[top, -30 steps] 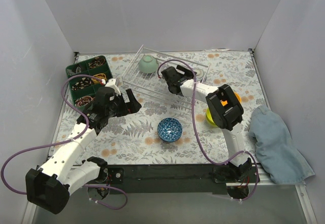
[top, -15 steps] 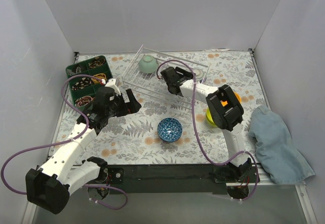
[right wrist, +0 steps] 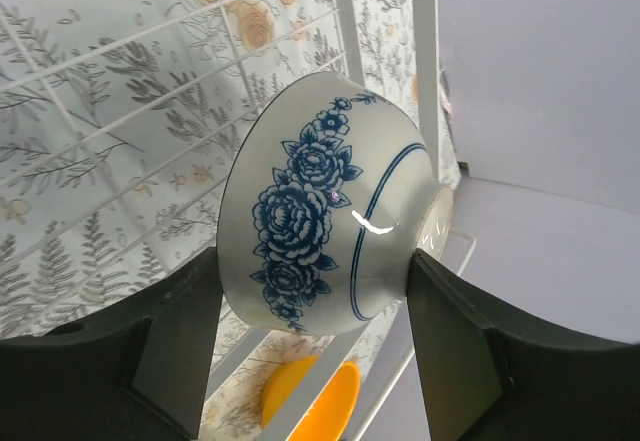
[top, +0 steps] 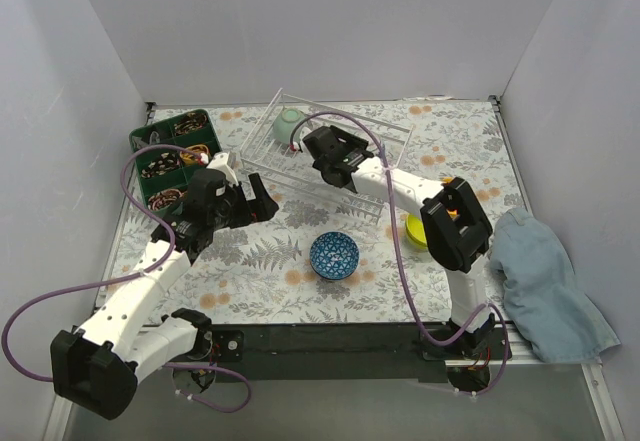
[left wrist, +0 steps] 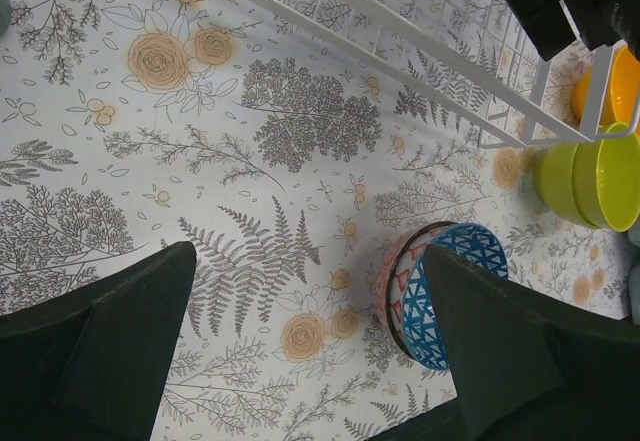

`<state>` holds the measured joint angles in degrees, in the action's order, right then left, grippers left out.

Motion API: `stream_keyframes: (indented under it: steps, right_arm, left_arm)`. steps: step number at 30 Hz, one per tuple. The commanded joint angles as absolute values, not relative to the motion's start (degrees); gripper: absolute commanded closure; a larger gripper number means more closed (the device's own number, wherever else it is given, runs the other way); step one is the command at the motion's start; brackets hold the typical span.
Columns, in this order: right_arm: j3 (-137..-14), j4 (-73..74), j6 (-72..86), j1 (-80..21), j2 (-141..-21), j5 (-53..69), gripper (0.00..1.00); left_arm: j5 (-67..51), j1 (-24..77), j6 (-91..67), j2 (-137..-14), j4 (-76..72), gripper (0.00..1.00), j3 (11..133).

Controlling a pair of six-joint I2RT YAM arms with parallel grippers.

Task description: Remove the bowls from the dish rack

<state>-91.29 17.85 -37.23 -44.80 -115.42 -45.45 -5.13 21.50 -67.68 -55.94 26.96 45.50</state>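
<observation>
The white wire dish rack sits tilted at the back of the table. A pale green bowl rests in its left end. My right gripper is over the rack's middle, shut on a white bowl with blue flowers, gripped by its sides between both fingers. A blue patterned bowl nested in a pink patterned one stands on the table in front. Lime-yellow bowls and an orange bowl stand to the right. My left gripper hovers open and empty left of them.
A dark green compartmented tray with small items sits at the back left. A pale blue cloth lies at the right edge. Grey walls close the table on three sides. The rack's near rail runs close to my left gripper.
My right gripper has closed on the blue-flowered bowl and moved left across the rack with it. The left arm has stayed still.
</observation>
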Motion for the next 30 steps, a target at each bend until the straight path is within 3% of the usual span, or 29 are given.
stream_keyframes:
  steps: [1, 21, 30]
  right_arm:
    - [-96.58, 23.02, -29.01, -44.56, -109.87, -39.65, 0.97]
    - [-95.19, 24.88, 5.42, -38.42, -94.14, -5.65, 0.98]
    - [-79.64, 9.77, 21.87, -31.39, -83.33, 11.23, 0.99]
  left_arm:
    - [-5.45, 21.71, -66.88, -56.16, 26.37, 0.02, 48.34]
    - [-6.50, 21.71, -69.61, -64.15, 17.85, 0.02, 53.78]
    - [-13.35, 21.71, -75.31, -69.60, 6.61, 0.02, 55.46]
